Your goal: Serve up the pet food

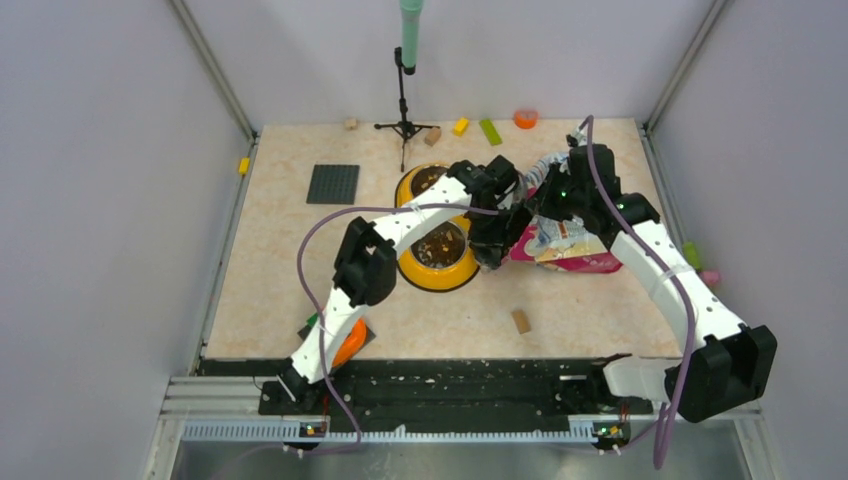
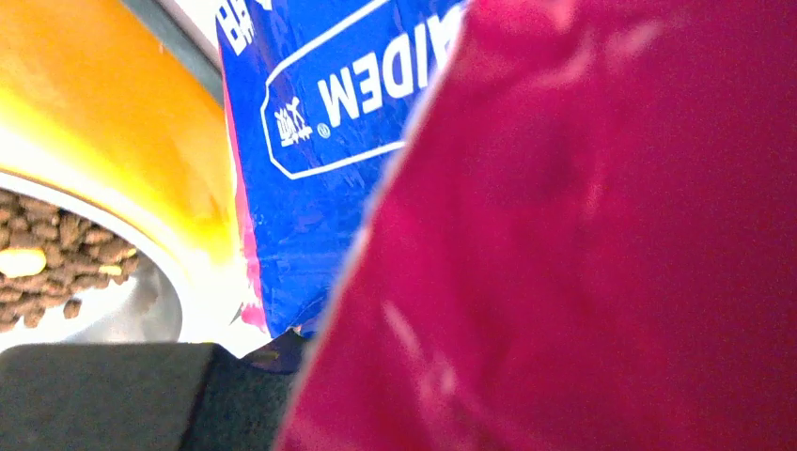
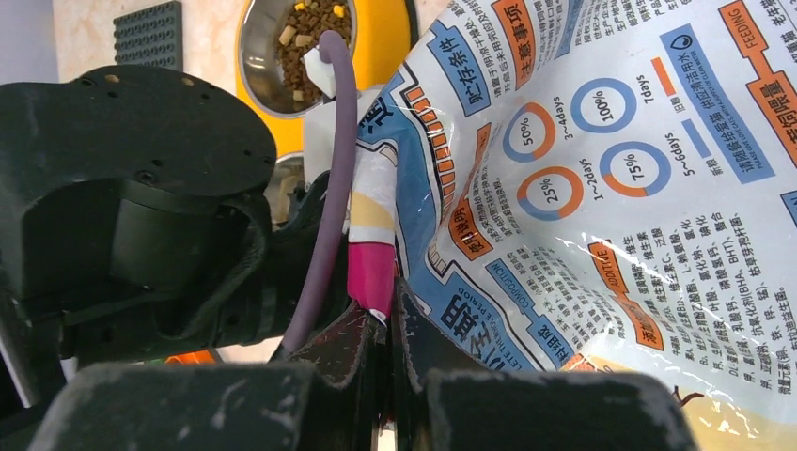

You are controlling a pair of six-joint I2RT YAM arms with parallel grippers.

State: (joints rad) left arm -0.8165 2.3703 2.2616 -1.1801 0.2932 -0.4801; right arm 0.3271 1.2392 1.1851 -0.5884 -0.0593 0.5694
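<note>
Kibble [image 1: 440,243] lies in the yellow bowl [image 1: 420,277]. My left gripper [image 1: 497,243] sits close against the pet food bag [image 1: 570,250]; I cannot tell its jaws' state. My right gripper [image 3: 390,324] pinches the bag's edge. The film looks slick and floppy, best held at the edges.

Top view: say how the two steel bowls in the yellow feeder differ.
The far steel bowl sits beyond the left arm, the near steel bowl beside the glossy pink food bag. The far one looks fuller; the near one shows bare steel. Both hold brown kibble.
</note>
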